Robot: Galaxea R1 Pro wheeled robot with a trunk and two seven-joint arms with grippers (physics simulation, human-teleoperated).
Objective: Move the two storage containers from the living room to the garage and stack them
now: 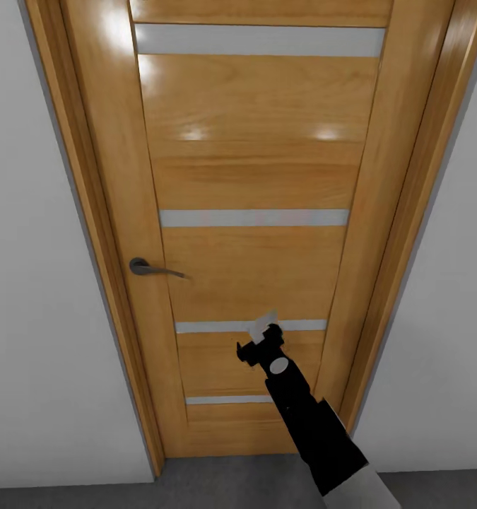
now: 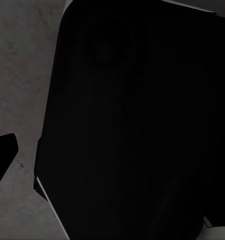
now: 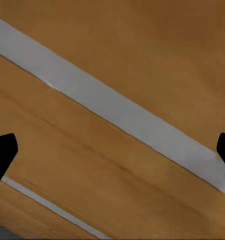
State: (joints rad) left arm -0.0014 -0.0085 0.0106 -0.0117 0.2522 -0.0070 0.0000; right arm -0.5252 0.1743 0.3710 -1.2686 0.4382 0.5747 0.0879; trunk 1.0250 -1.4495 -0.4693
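Neither orange-red storage container is in view. In the head view I face a shut wooden door (image 1: 252,177) with grey-white horizontal strips, set in a white wall of the garage. My right gripper (image 1: 265,324) reaches up to the door's lower panel, just at one strip. In the right wrist view the right gripper (image 3: 112,150) stands open, its fingertips (image 3: 2,152) wide apart and nothing between them, with the door panel (image 3: 117,60) very close ahead. One dark fingertip (image 2: 3,152) of my left gripper hangs over the concrete floor (image 2: 17,75), set wide as on an open gripper.
The door's grey lever handle (image 1: 150,268) sits at its left side, well left of my right gripper. White walls (image 1: 40,283) flank the wooden frame (image 1: 401,247). Dark grey floor (image 1: 224,484) runs along the door's foot. A large black part of the robot (image 2: 132,125) blocks the left wrist view.
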